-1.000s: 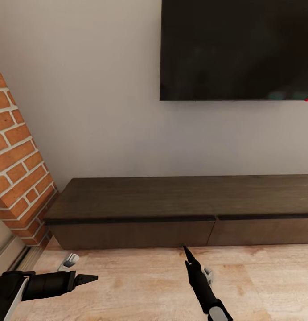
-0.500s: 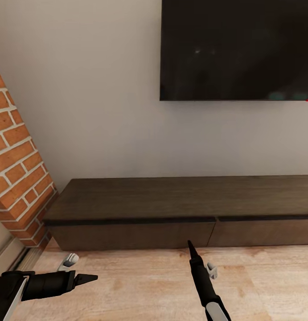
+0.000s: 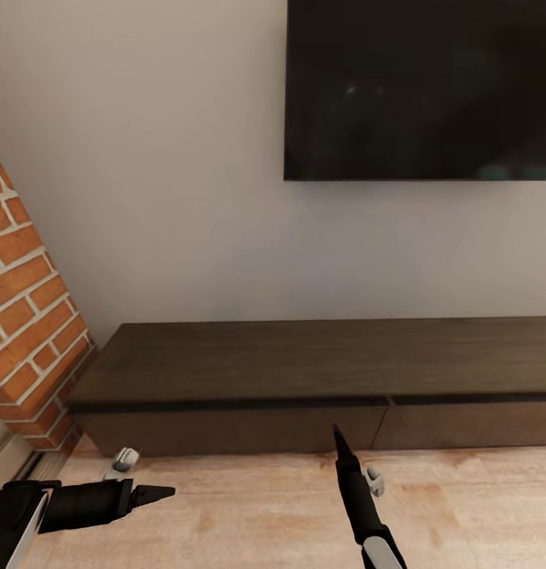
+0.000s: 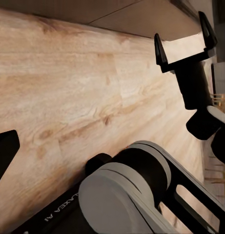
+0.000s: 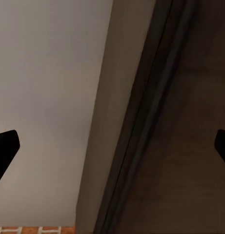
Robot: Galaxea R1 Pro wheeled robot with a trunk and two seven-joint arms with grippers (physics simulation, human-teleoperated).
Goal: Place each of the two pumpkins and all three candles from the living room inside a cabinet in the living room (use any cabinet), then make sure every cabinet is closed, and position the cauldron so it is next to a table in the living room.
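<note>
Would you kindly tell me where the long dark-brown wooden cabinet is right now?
In the head view, the long dark-brown wooden cabinet stands against the pale wall below the black wall-mounted screen, its left end beside the red brick column, drawer fronts shut.

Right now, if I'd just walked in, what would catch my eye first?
Probably the big black screen on the pale wall, upper right. Below it, the long dark-brown cabinet runs along the wall with its drawer fronts shut, and a red brick column stands at its left end. Nearest, the robot's right hand points at the cabinet over the wood floor.
</note>
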